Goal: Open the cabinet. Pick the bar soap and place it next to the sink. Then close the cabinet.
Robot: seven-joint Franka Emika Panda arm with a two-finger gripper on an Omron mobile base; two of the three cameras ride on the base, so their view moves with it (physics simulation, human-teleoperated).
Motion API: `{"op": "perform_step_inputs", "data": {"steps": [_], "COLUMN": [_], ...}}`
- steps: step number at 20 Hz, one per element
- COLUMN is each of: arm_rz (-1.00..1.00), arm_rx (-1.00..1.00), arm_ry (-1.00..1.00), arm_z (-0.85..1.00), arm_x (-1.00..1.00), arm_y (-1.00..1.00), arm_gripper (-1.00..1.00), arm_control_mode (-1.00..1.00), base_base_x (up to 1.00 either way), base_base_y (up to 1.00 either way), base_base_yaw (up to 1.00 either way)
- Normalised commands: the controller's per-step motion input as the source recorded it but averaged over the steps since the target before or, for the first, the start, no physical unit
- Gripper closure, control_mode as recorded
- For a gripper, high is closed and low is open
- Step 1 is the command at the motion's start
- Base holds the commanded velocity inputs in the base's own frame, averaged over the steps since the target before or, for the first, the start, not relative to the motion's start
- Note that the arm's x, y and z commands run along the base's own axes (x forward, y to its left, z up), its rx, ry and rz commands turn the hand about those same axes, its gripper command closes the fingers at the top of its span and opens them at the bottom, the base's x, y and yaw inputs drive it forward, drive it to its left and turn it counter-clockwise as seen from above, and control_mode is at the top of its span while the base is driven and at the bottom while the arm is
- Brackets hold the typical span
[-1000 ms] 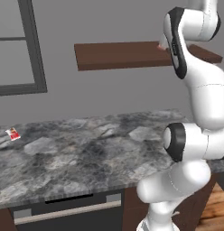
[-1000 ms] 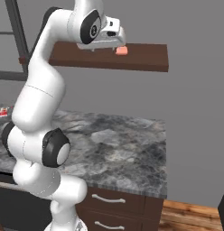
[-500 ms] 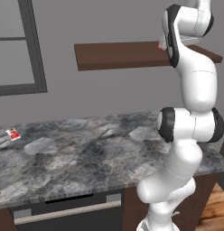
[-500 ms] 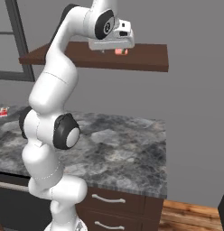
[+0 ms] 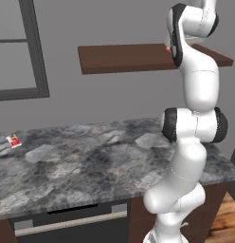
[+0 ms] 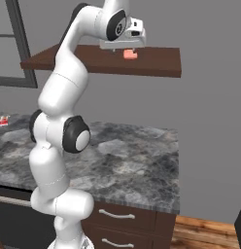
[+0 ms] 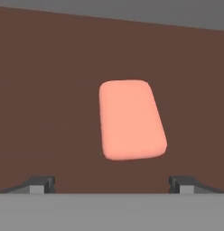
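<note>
The bar soap (image 7: pixel 131 125) is a flat salmon-pink block lying on the dark brown shelf board (image 6: pixel 156 63), high on the wall. In the right base view the bar soap (image 6: pixel 129 55) sits just below my gripper (image 6: pixel 125 49). My gripper (image 7: pixel 111 185) is open, its two fingertips (image 7: pixel 39 182) spread wide and apart from the soap, which lies centred ahead of them. From the left base, a sliver of the soap (image 5: pixel 167 48) peeks out behind my arm on the shelf (image 5: pixel 124 58). The sink is out of view.
A grey stone counter (image 5: pixel 81 166) runs below the shelf, with drawers (image 6: pixel 117 216) under it. A small red-and-white packet (image 5: pixel 13 140) lies at the counter's far left. A dark window frame (image 5: pixel 36 52) stands on the wall to the left.
My arm has straightened and its elbow has swung over, carrying the hand slightly right until it stands over the soap. The soap has not moved.
</note>
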Motion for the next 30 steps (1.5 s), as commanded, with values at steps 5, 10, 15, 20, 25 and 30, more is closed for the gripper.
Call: {"op": "perform_step_inputs", "data": {"steps": [5,10,15,20,25,30], "arm_rz": [0.0,0.0,0.0,0.0,0.0,0.0], "arm_rx": [0.0,0.0,0.0,0.0,0.0,0.0], "arm_ry": [-0.01,0.0,0.0,0.01,0.0,0.0], "arm_z": [-0.12,-0.21,-0.2,-0.08,0.0,0.0], "arm_x": [0.19,0.38,0.43,0.12,0.0,0.0], "arm_y": [-0.01,-0.08,-0.05,0.0,0.0,0.0], "arm_gripper": [-1.0,-1.0,-1.0,-1.0,1.0,1.0], "arm_control_mode": [-1.0,-1.0,-1.0,-1.0,-1.0,-1.0], "base_base_x": [0.0,0.0,0.0,0.0,0.0,0.0], "base_base_y": [0.0,0.0,0.0,0.0,0.0,0.0], "base_base_yaw": [0.0,0.0,0.0,0.0,0.0,0.0]}}
